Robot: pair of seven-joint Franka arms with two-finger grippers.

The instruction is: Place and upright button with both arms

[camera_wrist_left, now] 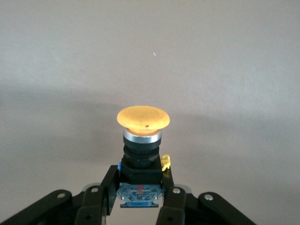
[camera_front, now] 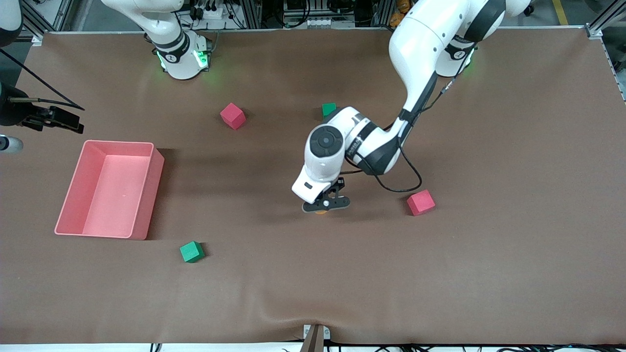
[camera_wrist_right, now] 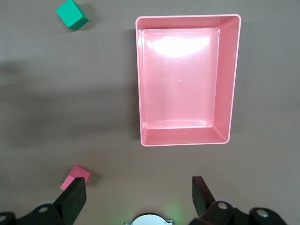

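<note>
My left gripper (camera_front: 326,204) is down at mid-table, between the green cube (camera_front: 191,252) and a red cube (camera_front: 420,202) — fingers (camera_wrist_left: 171,199) clamped on the button (camera_wrist_left: 142,140), orange cap showing. My right gripper (camera_wrist_right: 138,197) waits, spread wide, over the pink tray (camera_wrist_right: 234,79).

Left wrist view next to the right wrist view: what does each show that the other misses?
Only the left wrist view shows the small push-button with a round orange cap and black body, pinched at its base by the shut left hand.

Only the right wrist view shows the empty pink plastic bin, a green foam cube, a red foam cube, and the open right hand holding nothing, high over the table.

Both share the brown table surface.
</note>
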